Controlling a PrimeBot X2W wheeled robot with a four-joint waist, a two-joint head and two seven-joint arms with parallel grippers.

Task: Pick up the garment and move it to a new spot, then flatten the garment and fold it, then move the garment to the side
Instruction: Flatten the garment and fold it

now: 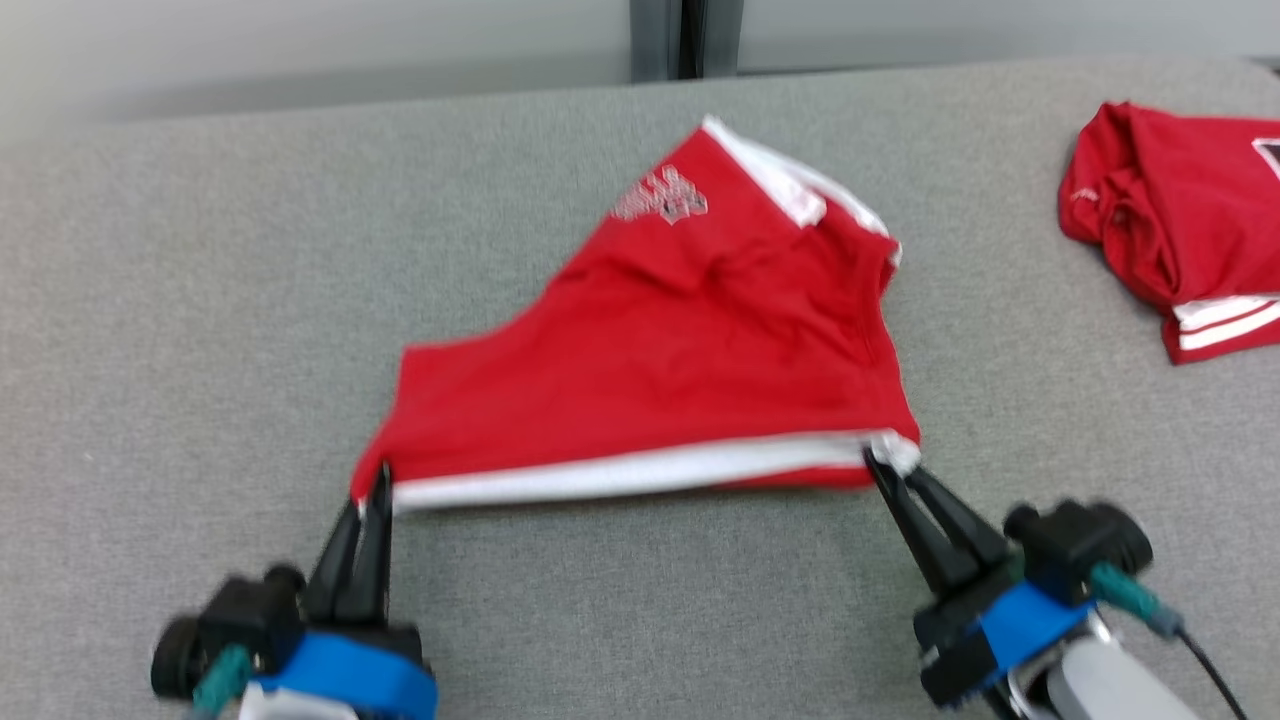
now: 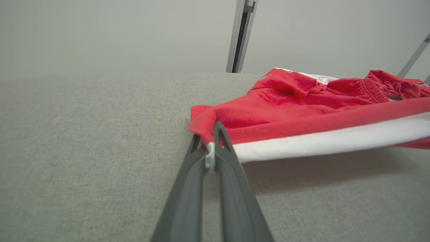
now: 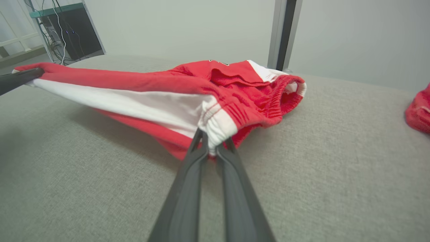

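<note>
The garment is a pair of red shorts with white side stripes, spread across the grey table. Its near white-striped edge is lifted and stretched taut between my two grippers. My left gripper is shut on the garment's near left corner, where white hem shows pinched between the fingers. My right gripper is shut on the near right corner at the elastic waistband. The far part of the garment still rests on the table. In the right wrist view my left gripper's fingers hold the other end.
A second red garment with white stripes lies bunched at the table's far right, also seen as a red heap. A grey post stands behind the table's far edge. The grey felt table extends wide to the left.
</note>
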